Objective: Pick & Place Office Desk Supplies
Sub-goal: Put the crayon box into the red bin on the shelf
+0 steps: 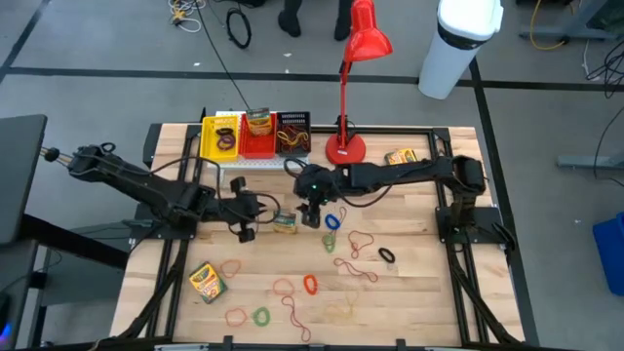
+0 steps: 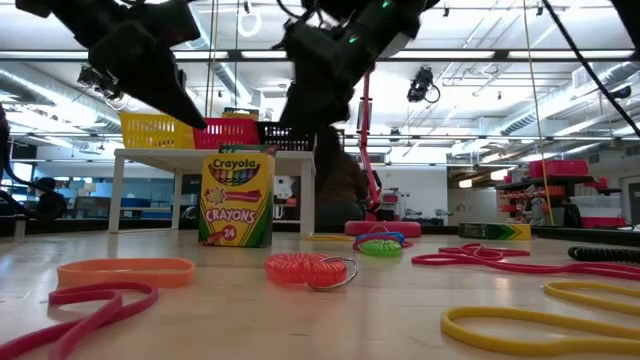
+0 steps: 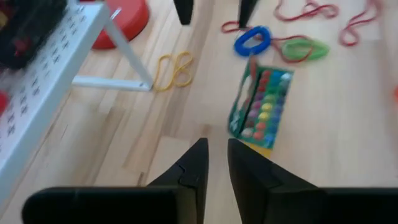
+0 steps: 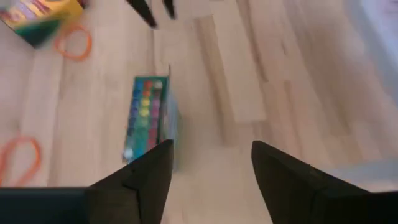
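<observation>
While a few bits are already sitting in the bins (image 1: 255, 136), most rubber bands (image 1: 310, 285) are still lying loose. The right gripper (image 4: 210, 163) is hanging about half open over a crayon box (image 1: 284, 222), with the left gripper (image 3: 216, 163) almost shut beside it.

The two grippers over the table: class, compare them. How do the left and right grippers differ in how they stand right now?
The left gripper has its fingers nearly together, a narrow slit between them; the right gripper has its fingers about half open. In the high view the left gripper sits left of the crayon box at mid-table, the right gripper just right of it. Both are dark, two-fingered, hold nothing and point at that box.
</observation>
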### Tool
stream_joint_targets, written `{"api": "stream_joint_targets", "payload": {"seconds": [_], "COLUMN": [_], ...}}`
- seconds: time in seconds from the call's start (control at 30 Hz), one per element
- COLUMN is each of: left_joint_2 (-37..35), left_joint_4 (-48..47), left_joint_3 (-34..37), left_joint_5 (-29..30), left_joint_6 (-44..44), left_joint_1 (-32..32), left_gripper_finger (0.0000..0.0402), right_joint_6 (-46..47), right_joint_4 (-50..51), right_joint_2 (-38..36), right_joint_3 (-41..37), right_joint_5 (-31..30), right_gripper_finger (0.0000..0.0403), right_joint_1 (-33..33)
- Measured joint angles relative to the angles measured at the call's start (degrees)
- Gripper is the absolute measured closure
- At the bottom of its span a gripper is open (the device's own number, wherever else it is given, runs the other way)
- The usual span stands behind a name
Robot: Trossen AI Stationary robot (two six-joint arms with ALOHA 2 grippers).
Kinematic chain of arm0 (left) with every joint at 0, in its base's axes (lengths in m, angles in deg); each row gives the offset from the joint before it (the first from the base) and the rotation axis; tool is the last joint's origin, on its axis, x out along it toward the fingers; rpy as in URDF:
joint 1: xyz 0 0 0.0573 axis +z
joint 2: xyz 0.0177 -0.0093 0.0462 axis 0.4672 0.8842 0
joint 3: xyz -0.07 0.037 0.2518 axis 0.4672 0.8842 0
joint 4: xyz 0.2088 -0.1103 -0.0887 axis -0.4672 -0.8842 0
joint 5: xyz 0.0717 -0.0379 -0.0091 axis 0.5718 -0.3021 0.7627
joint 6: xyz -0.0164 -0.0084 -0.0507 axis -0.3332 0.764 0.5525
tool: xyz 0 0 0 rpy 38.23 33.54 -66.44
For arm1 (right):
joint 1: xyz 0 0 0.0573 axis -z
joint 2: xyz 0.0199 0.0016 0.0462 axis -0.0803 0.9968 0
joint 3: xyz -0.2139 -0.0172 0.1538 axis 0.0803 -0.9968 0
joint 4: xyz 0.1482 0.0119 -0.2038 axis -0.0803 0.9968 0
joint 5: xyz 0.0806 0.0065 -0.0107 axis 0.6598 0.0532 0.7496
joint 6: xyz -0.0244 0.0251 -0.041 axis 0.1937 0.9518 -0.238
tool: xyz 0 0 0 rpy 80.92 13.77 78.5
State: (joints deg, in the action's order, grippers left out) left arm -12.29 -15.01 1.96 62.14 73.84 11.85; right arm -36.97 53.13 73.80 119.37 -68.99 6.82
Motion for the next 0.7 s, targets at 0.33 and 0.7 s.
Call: {"api": "stream_joint_targets", "payload": {"seconds": [0.33, 0.7], "left_joint_2": [2.1, 18.9], "left_joint_4": [0.2, -9.4], "left_joint_3": [-5.4, -19.2], "left_joint_5": [-10.7, -15.8], "left_joint_6": [-5.3, -12.5], "left_joint_1": [5.0, 8.7], "left_gripper_finger": [0.0214, 0.0084], "right_joint_6": [-0.9, 1.7], "right_joint_4": [1.4, -19.7], "right_joint_2": [-10.4, -19.5], "right_joint_3": [-16.4, -37.3], "right_joint_5": [-12.7, -13.0], "right_gripper_finger": [0.0363, 0.0364], "right_joint_1": [-7.6, -13.4]}}
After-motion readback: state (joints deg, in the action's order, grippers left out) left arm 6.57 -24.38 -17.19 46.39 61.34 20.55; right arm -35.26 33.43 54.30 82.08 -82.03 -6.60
